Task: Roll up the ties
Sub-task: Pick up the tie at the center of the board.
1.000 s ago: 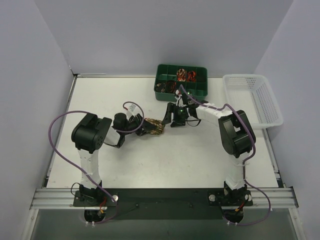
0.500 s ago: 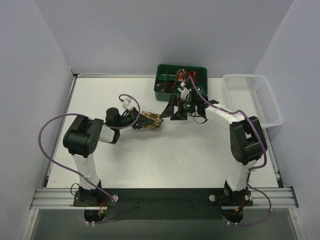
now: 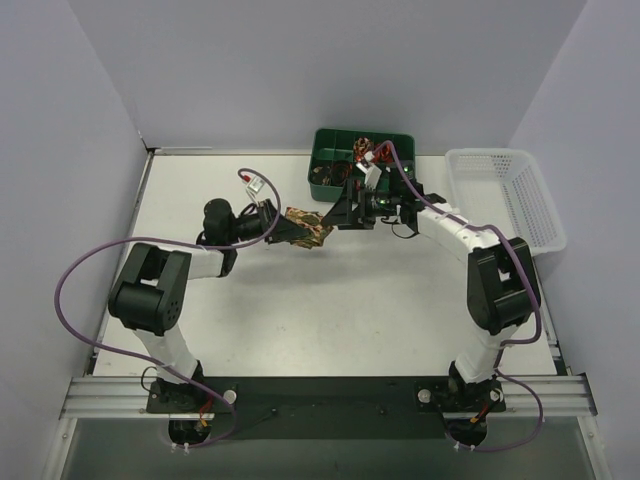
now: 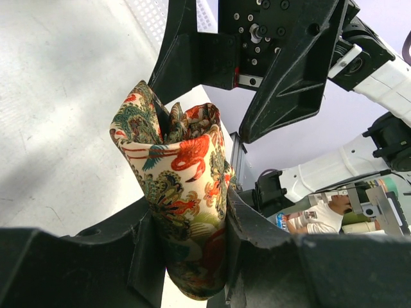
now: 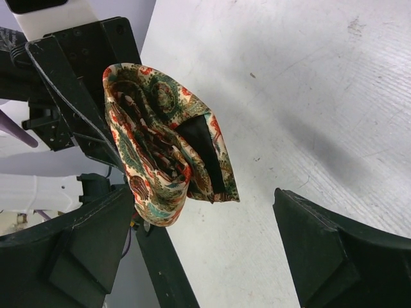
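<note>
A rolled tie (image 3: pixel 308 228), gold-brown with a red and green pattern, hangs above the table. My left gripper (image 3: pixel 292 227) is shut on it. In the left wrist view the coil (image 4: pixel 183 186) is squeezed between both fingers (image 4: pixel 257 256), its folded top sticking out. My right gripper (image 3: pixel 343 214) faces it from the right, open, with a gap to the coil. The right wrist view shows the coil (image 5: pixel 167 151) up and left of my wide open right gripper (image 5: pixel 205 224), touching neither finger. More rolled ties (image 3: pixel 368 152) lie in the green box.
A green compartment box (image 3: pixel 330 183) stands at the back of the table just behind both grippers. A white mesh basket (image 3: pixel 505 200) sits at the right edge. Purple cables loop from both arms.
My left arm has carried the coil back and right, toward the green box. My right gripper's jaws have widened and it has drawn back along with it.
</note>
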